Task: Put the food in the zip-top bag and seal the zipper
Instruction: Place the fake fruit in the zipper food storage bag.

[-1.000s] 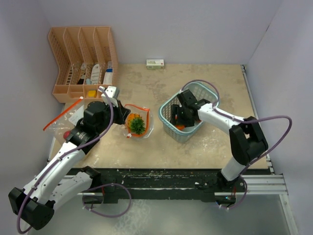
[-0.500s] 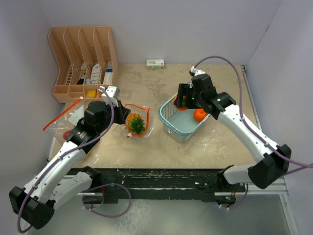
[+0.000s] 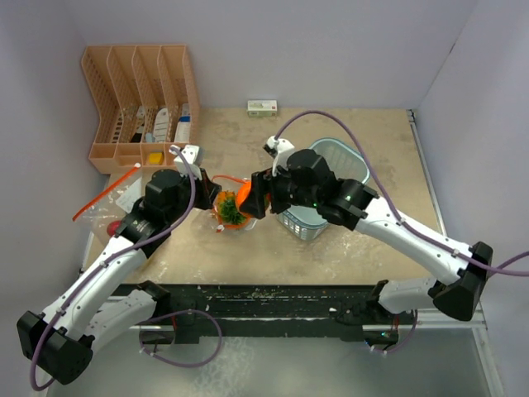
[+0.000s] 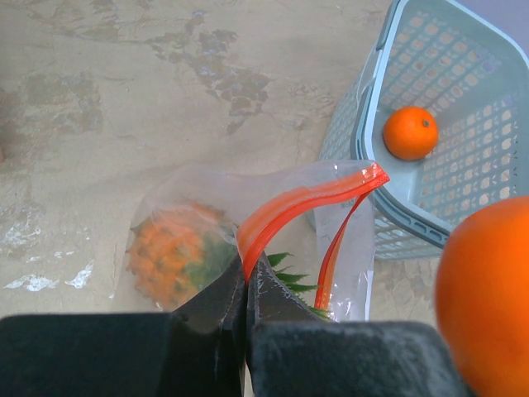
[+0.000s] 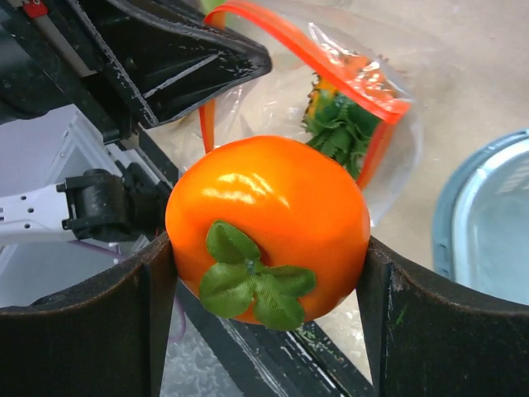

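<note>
The zip-top bag (image 3: 233, 208) lies at the table's middle with a small leafy pineapple (image 4: 169, 252) inside. My left gripper (image 3: 210, 188) is shut on the bag's red-orange zipper (image 4: 285, 207) and holds the mouth open; its jaws (image 4: 246, 285) pinch the strip. My right gripper (image 3: 250, 200) is shut on an orange fruit with a green leafy top (image 5: 269, 215), held just above and right of the bag's mouth (image 5: 331, 58). The fruit also shows in the left wrist view (image 4: 483, 289). A second orange (image 4: 410, 132) lies in the teal mesh basket (image 4: 463, 58).
The teal basket (image 3: 343, 157) stands right of the bag, partly under my right arm. A second clear bag with a red-orange strip (image 3: 103, 194) and a red piece (image 3: 113, 225) lies at the left. A tan file rack (image 3: 140, 103) and a small box (image 3: 262, 106) stand at the back.
My right gripper lifted the orange fruit out of the basket and carried it left to the bag's mouth. The left gripper has kept its hold on the zipper.
</note>
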Motion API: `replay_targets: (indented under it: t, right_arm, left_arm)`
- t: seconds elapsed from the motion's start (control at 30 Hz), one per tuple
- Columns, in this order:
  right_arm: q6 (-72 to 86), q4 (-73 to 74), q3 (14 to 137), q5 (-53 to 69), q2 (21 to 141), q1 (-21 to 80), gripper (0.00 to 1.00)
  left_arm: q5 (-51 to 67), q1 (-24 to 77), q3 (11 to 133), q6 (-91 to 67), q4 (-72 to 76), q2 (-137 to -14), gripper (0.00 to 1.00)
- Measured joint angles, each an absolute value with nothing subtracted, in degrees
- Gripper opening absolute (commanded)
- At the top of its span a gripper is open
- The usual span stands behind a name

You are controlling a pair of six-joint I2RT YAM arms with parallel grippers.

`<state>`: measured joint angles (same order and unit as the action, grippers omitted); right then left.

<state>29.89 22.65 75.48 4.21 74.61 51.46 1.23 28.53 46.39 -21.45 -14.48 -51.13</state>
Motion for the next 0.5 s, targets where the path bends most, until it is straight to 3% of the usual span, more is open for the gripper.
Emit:
replay_targets:
  t: [0.2, 0.37, 0.5]
  right_arm:
    - [31.1, 18.1, 75.5, 3.6, 80.2, 53.0, 0.10]
    - [31.6, 15.8, 76.8, 2.0, 86.5, 53.0, 0.21]
    - [31.6, 14.5, 77.8, 0.7, 91.1, 53.0, 0.66]
  left_arm:
    - [1.3, 28.5, 46.6, -21.5, -14.7, -51.4, 0.00]
    - [1.3, 28.5, 47.3, -21.5, -14.9, -51.5, 0.00]
    - [1.3, 28.5, 47.6, -21.5, -15.2, -51.5, 0.00]
